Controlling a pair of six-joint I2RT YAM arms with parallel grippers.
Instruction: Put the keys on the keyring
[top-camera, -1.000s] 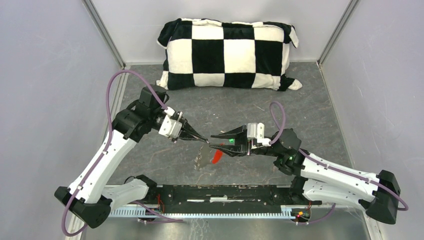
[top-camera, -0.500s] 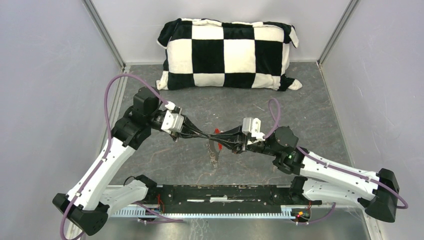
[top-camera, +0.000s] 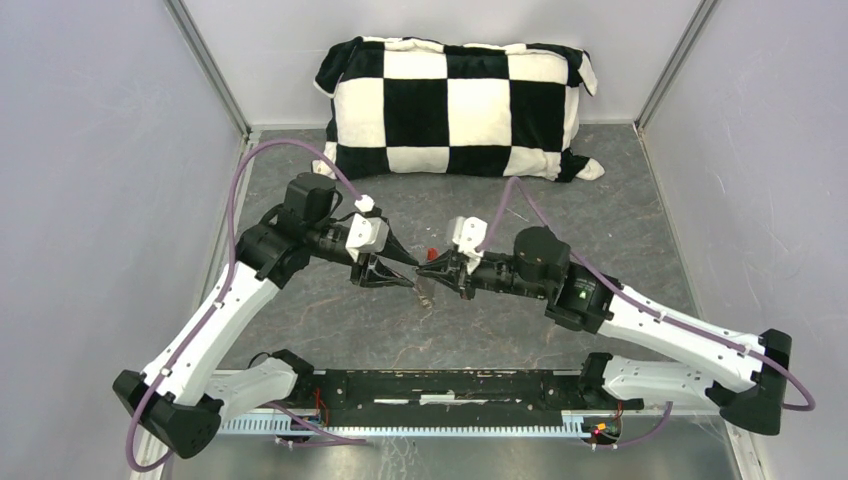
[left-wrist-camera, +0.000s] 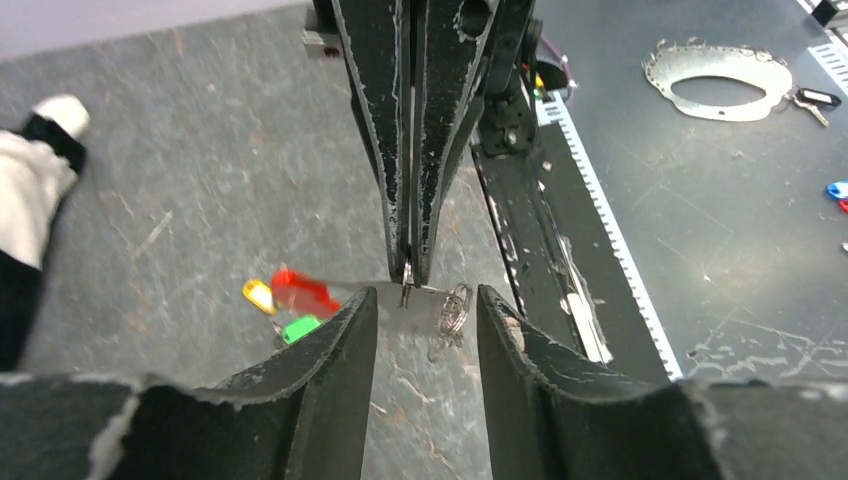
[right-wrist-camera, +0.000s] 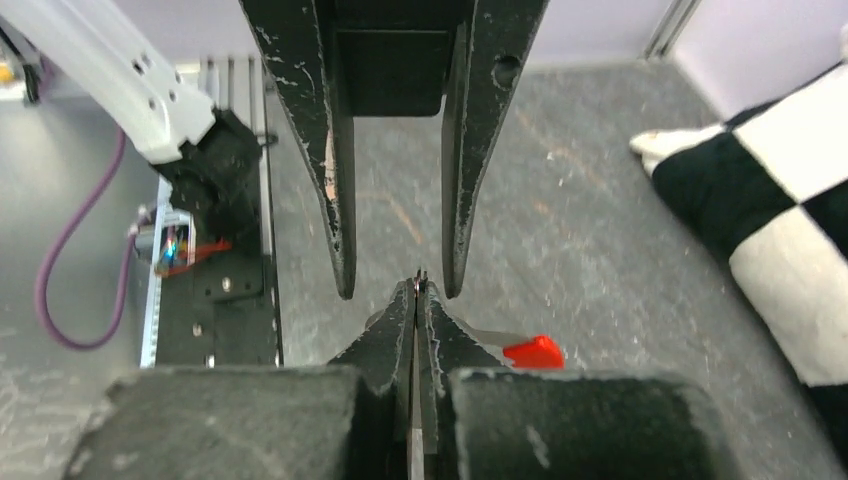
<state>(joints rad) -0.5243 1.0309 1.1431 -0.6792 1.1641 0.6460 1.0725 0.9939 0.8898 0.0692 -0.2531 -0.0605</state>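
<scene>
The two grippers meet tip to tip above the middle of the table. My right gripper (top-camera: 424, 268) (right-wrist-camera: 418, 288) is shut on a thin metal bit of the keyring, whose silver coil (left-wrist-camera: 453, 308) hangs just beside its tips. The red tag (left-wrist-camera: 303, 290) (right-wrist-camera: 533, 351) (top-camera: 431, 253) sticks out to one side, blurred. My left gripper (top-camera: 408, 270) (left-wrist-camera: 425, 298) is open, its fingers (right-wrist-camera: 335, 200) either side of the right tips and touching nothing. The keys, one yellow-headed (left-wrist-camera: 258, 295) and one green-headed (left-wrist-camera: 300, 328), show next to the tag; I cannot tell if they hang from the ring.
A black-and-white checkered pillow (top-camera: 455, 105) lies against the back wall. Grey walls close in both sides. The black mounting rail (top-camera: 450, 385) with the arm bases runs along the near edge.
The left gripper has opened and let go of the keyring. The right gripper has shut on it. Both wrists have turned and the meeting point has shifted slightly back.
</scene>
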